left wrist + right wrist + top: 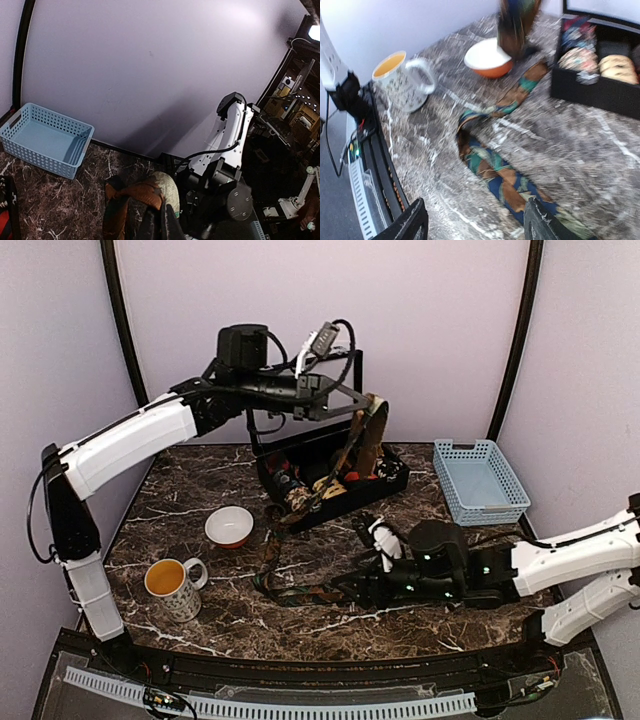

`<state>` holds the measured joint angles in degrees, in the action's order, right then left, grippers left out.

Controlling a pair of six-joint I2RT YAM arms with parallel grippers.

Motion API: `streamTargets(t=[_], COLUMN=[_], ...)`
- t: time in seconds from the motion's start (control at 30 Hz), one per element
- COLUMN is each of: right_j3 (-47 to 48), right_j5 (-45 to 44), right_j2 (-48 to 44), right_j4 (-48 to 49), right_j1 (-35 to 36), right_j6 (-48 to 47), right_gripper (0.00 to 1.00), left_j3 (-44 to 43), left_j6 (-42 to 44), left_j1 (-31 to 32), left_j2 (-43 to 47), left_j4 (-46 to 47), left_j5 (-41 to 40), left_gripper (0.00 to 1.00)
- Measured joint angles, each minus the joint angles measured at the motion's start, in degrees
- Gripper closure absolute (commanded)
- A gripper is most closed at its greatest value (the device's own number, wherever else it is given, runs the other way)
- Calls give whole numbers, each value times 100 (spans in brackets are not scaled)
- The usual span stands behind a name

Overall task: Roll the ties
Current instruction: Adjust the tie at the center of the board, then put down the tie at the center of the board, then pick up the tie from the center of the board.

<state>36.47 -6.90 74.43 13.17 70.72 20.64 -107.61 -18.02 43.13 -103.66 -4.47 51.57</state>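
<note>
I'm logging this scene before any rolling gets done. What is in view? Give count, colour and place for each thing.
tie: one as far as I can tell, dark green and brown with orange patches; lies on the table and rises to the left gripper
black tray: one, black; back centre
fabric coils: several, cream-patterned and red; inside the black tray
blue basket: one, light blue; back right
bowl: one, white inside, orange outside; left of centre
mug: one, pale speckled, orange inside; front left
table: one, dark marble
left gripper: shut on the tie, raised above the black tray
right gripper: open, low over the tie on the table
</note>
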Motion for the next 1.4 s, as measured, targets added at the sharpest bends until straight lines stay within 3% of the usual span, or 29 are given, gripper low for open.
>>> streamTargets(t=[0.07,0.13,0.2,0.27,0.4,0.47,0.57,0.67,0.83,0.9,1.07,1.4], right_j3=[-262,-463,-673,-863,-1296,-1342,-1226,-901,68,448,1287,2557], right_j5=[-398,-765,-1200,-1574,-2024,-2146,-2277,-2249,-1816,-1550,-793,420], right_j2=[-640,-1167,-1646,-1998,-2562,-2706,-2699,-2321,-968,-363,968,3058], right_j4=[-50,-87,-111,-166,-210,-328,-579,-922,-1416,-1521,-1663,-1676], right_j1=[13,15,15,9,-2,-37,-146,-334,-752,-872,-1213,-1469], right_j6=[63,151,275,470,621,592,448,173,-275,-431,-772,-1121], right_gripper=[23,3,4,4,4,1,8,17,28,32,39,43], left_j3=[-245,-743,-1665,-2046,-2732,-2802,-2704,-1458,1733,2616,3781,5641], left_j6=[72,125,275,356,605,754,988,1189,1012,848,522,-87], left_j1=[155,282,442,490,568,529,413,313,2,-173,-398,-354], left_j2=[-472,-1056,-1888,-2218,-2778,-2780,-2627,-1827,474,1292,2291,2855], left_j4=[-136,-363,-730,-973,-1561,-1893,-2269,-2225,-1342,-964,-258,26], left_j5=[-90,-197,-520,-752,-1652,-2033,-2588,-3178,-3580,-3585,-3792,-4207], left_gripper=[100,100,94,82,31,18,13,5,5,5,6,10])
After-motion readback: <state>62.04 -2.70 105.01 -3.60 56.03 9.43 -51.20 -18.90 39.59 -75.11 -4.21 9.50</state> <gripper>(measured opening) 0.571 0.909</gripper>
